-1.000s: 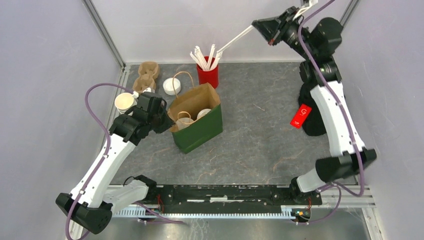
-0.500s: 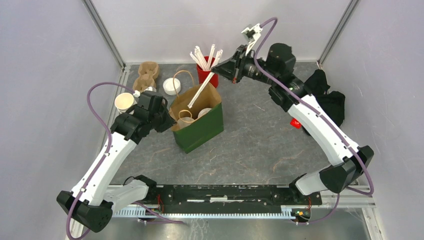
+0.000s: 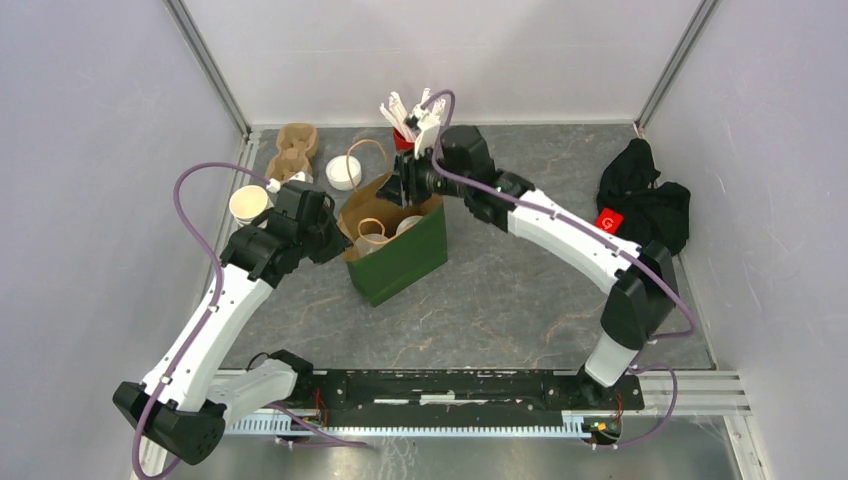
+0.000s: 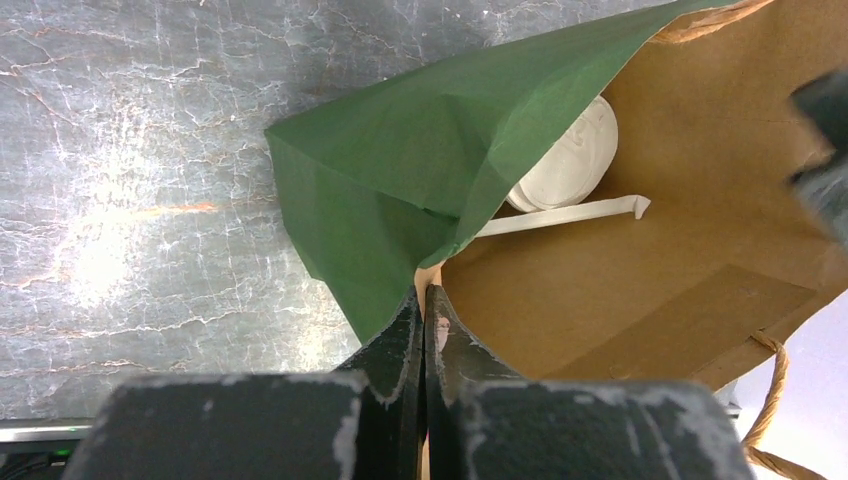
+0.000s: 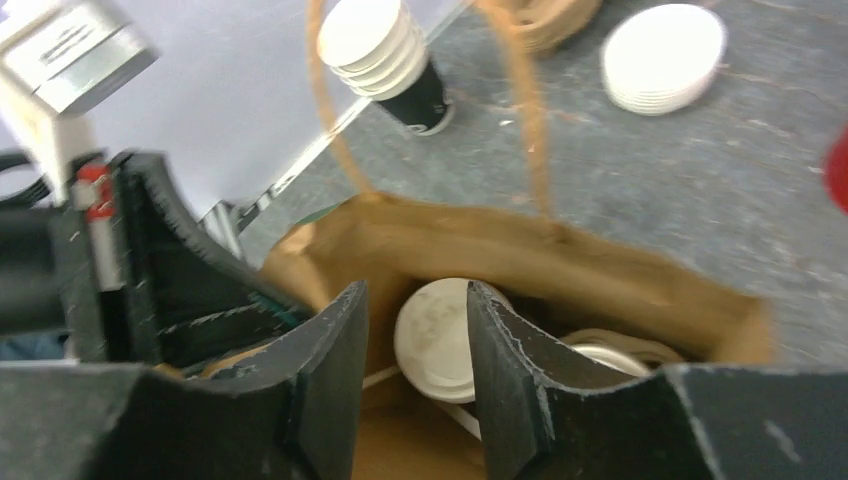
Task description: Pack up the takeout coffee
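1. Top external view first: looking down on the grey marbled table [image 3: 520, 290], carrying everything around the green paper bag [image 3: 400, 262].
2. Seeing the right arm [image 3: 560, 225] reaching in from the bag's right and bending over its open mouth.
3. Seeing the left arm [image 3: 215, 320] stretching in from the bag's left and ending at its rim.
4. Finding the bag itself standing upright and open, brown inside, rope handles showing at the top.
5. Noting a black cloth [image 3: 650, 190] lying well apart to the bag's right.
6. Noting cardboard carriers [image 3: 292, 150] lying behind the bag, off to its left.
7. Watching the left gripper [image 4: 425, 310] pinching the bag's rim, jaws pressed together on the paper.
8. Watching the right gripper [image 5: 415, 300] hovering just above the bag's mouth, jaws standing partly apart and gripping nothing.
9. Spotting a red holder [image 3: 402, 141] just behind the bag, mostly hidden by the right wrist, white straws [image 3: 395, 108] poking up from it.
10. Spotting a stack of lidless cups [image 5: 385, 50] standing near the bag's left.
11. Spotting a stack of white lids [image 5: 665, 55] resting behind the bag.
12. Finding the takeout coffee [image 5: 435, 335] sitting inside the bag, only its white lid showing, and a second takeout coffee [image 5: 612, 362] beside it, partly covered by the bag's wall.
13. Finding one loose straw [image 4: 560, 215] lying inside the bag, next to a lid.
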